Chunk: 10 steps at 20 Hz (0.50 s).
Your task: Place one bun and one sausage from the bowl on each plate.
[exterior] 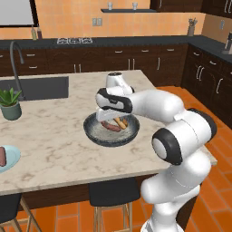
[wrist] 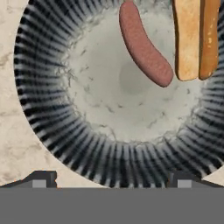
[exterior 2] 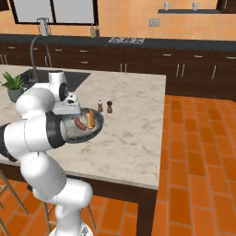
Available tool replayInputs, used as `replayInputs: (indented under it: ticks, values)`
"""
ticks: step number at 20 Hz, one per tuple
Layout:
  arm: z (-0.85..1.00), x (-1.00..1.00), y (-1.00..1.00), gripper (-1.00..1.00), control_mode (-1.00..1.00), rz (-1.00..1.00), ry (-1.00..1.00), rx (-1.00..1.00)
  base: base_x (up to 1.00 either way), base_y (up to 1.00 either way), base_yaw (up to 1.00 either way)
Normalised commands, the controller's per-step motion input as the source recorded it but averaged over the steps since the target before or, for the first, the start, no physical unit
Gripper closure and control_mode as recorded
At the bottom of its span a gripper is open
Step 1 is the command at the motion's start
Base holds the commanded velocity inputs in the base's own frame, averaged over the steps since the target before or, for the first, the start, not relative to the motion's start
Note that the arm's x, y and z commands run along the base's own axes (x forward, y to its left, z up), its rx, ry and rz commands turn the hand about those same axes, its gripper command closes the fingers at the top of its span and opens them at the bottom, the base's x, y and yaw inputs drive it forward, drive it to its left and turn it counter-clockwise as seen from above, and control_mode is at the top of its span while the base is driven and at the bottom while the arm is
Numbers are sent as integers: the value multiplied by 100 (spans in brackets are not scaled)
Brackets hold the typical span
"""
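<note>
text: none you can read | labels: none | brands: none | numbers: none | signs: none

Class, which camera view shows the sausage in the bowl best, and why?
The hand view: the sausage lies close and unobstructed on the bowl's speckled floor. Both base views show it small, beside the bun, clear of the arm.

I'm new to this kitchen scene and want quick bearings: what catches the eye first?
The white arm, its open gripper hanging over the wide dark bowl mid-island. Inside lie a sausage and a bun side by side. A blue plate at the counter's left edge holds another sausage.
</note>
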Motion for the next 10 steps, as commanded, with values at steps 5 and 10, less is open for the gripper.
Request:
replayInputs:
  ticks: [5,10]
  values:
    - [-34,50,0,-100,-100,11,-9,0,0,0,0]
    - [-68,53,3,-100,-100,15,-3,0,0,0,0]
